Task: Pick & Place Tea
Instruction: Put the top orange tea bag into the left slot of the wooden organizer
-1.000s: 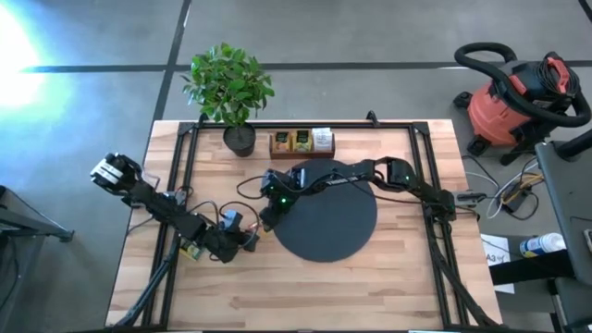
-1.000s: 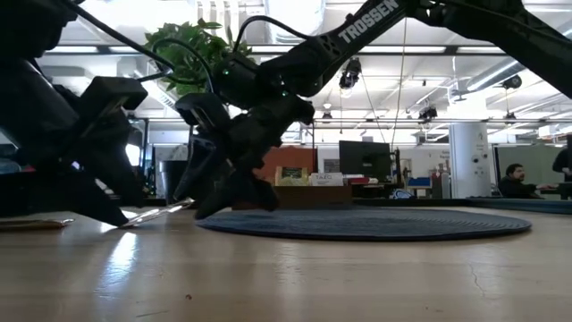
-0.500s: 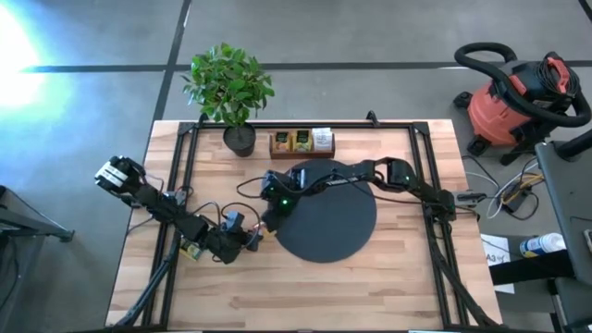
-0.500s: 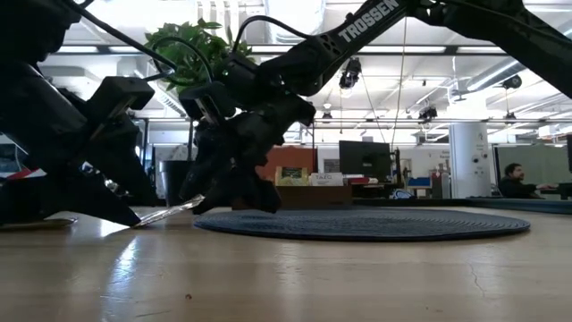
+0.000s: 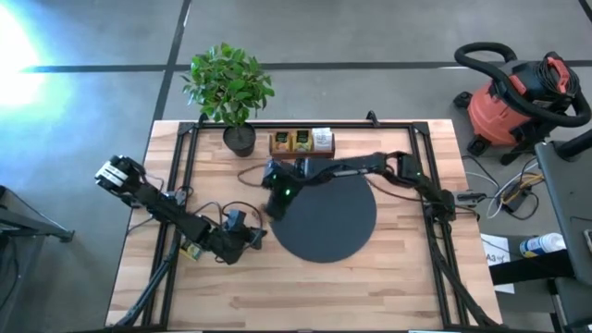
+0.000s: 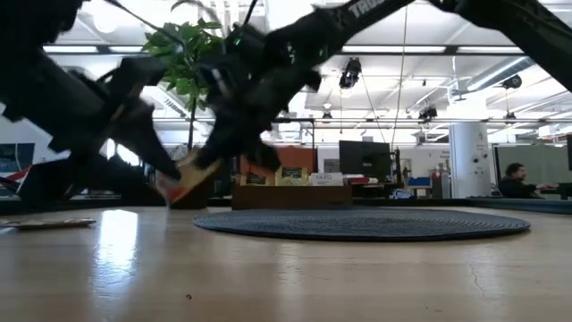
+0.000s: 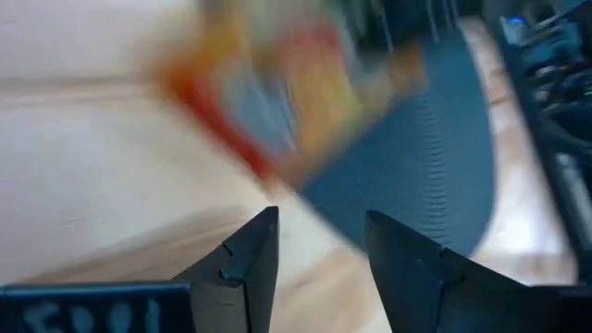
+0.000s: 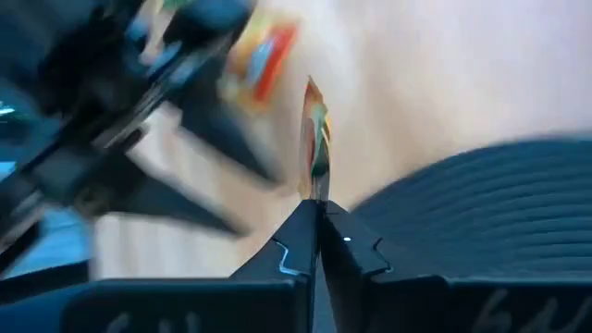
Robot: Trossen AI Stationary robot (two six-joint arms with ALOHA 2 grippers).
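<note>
An orange-red and yellow tea sachet point(image 8: 313, 129) hangs above the wood beside the left rim of the black disc point(image 5: 324, 217), with my right gripper point(image 8: 314, 217) shut on it. The low view shows the same sachet point(image 6: 183, 179) clear of the table. My left gripper point(image 7: 319, 245) stands open just below and near-left of the sachet, nothing between its fingers; seen from above, it point(image 5: 257, 235) is at the disc's near-left rim. More sachets stand in the wooden tray point(image 5: 302, 142) at the far edge. My right gripper pinches one edge of the sachet point(image 8: 314, 190) between the free ends of its two fingers. The fingers come slanting down from the table's right. The sachet sticks out beyond the fingertips, edge-on to the wrist camera, and is lifted clear of the table.
A potted plant point(image 5: 231, 83) stands at the far left beside the tray. In the low view a small flat thing point(image 6: 45, 224) lies on the wood at the left. A black frame point(image 5: 185, 166) runs along the table's sides. Bare wood lies near the front edge.
My right gripper has shut on the sachet at the disc's left rim and risen. The sachet, which was slanting with one edge on the table, is now lifted clear. My left gripper has stayed open.
</note>
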